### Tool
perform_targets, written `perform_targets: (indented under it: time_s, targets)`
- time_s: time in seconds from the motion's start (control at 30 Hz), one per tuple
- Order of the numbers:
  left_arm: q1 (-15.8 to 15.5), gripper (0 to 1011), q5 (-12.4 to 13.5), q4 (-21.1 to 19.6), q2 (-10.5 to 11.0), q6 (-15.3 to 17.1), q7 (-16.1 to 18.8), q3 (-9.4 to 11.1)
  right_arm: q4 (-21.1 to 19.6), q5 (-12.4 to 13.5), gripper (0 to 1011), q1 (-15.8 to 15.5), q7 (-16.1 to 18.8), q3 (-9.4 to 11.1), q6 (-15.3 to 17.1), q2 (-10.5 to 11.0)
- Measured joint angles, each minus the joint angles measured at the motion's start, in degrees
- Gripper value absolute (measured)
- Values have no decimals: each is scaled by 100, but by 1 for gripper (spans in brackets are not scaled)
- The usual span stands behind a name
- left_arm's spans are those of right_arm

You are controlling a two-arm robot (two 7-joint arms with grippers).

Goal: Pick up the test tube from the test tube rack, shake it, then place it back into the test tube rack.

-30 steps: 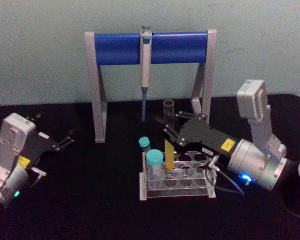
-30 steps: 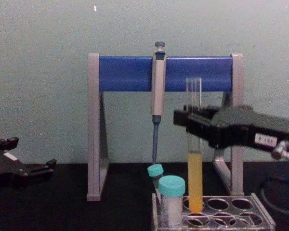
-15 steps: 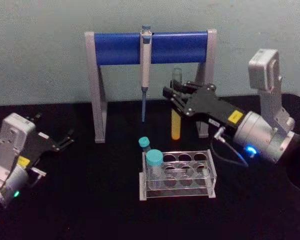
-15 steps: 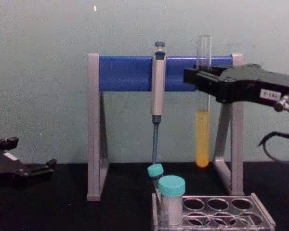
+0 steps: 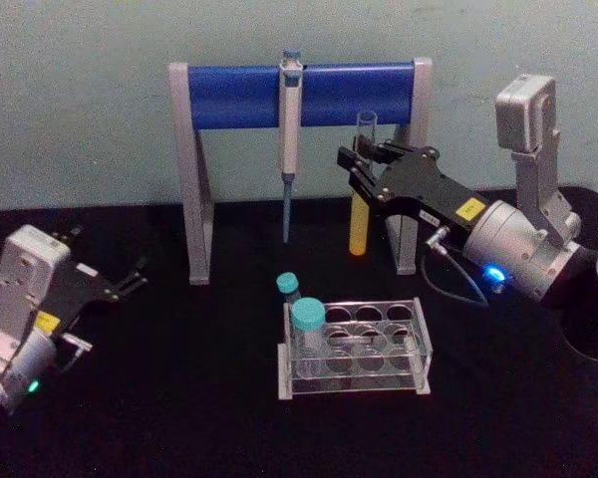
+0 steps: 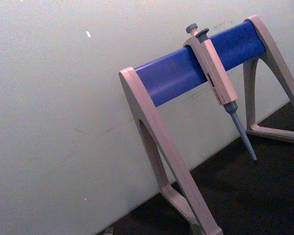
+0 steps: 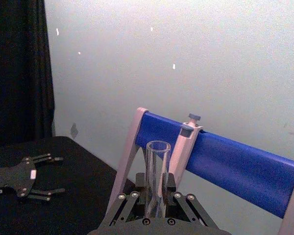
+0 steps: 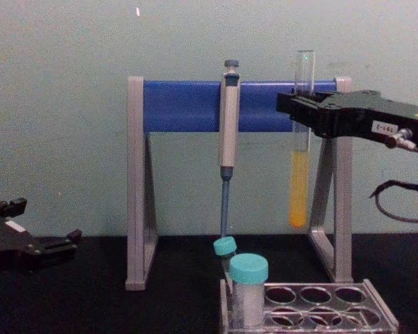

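The right gripper point(image 5: 362, 171) pinches the test tube point(image 5: 358, 224) near its top. The tube hangs below it, lifted clear of the rack point(image 5: 420, 344) within the last second. Pickup done; shake next. The left gripper point(image 5: 128, 279) sits parked far left, spread.

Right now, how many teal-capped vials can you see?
2. The bigger teal-capped vial stands in the left end of the test tube rack; the smaller vial is right behind it, tilted. None seems hidden.
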Motion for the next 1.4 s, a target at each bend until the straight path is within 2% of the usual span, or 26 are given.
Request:
perform_targets:
  time_s: [0.27, 0.6, 0.83, 0.93, 1.07, 1.2, 1.4]
  targets:
    - [0, 1001, 0, 0, 0, 0, 0, 0, -66, 30, 235, -95, -116, 98, 67, -8]
    - [0, 1001, 0, 0, 0, 0, 0, 0, -689, 88, 235, -610, -327, 300, 375, 246]
    - [0, 1001, 0, 0, 0, 0, 0, 0, -988, 265, 235, -857, -266, 286, 555, 310]
    - [0, 1001, 0, 0, 0, 0, 0, 0, -989, 345, 235, -856, -170, 218, 564, 281]
    - [0, 1001, 0, 0, 0, 0, 0, 0, -805, 446, 235, -690, 11, 37, 528, 173]
    - [0, 1001, 0, 0, 0, 0, 0, 0, -548, 436, 235, -464, 56, -94, 386, 64]
    - [0, 1001, 0, 0, 0, 0, 0, 0, -280, 332, 235, -254, -3, -128, 226, -21]
